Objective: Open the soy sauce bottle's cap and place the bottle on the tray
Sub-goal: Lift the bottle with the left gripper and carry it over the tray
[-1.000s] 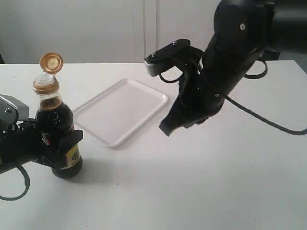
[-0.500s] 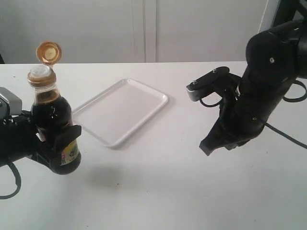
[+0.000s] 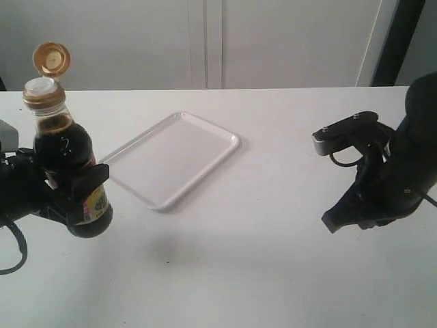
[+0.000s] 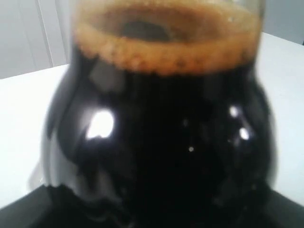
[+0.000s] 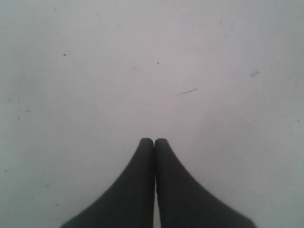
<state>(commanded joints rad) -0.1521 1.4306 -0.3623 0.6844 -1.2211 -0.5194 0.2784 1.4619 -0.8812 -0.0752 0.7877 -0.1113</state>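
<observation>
The soy sauce bottle (image 3: 65, 164) hangs a little above the table at the far left, held upright with my left gripper (image 3: 72, 195) shut on its body. Its golden-tan cap (image 3: 52, 59) stands flipped open above the white spout (image 3: 41, 86). The left wrist view is filled by the bottle's dark glass (image 4: 161, 142) with foamy liquid at the top. The white tray (image 3: 171, 158) lies flat to the right of the bottle, with nothing on it. My right gripper (image 3: 330, 222) hovers low over the table at the far right, shut on nothing (image 5: 154, 141).
The white table (image 3: 239, 273) stretches between the tray and the right arm. A black cable (image 3: 345, 158) loops from the right wrist. A pale wall with a dark post (image 3: 392, 41) stands behind the table.
My left gripper has lifted the bottle off the table and drawn it slightly left. The right arm has swung away from the tray to the right side and lowered.
</observation>
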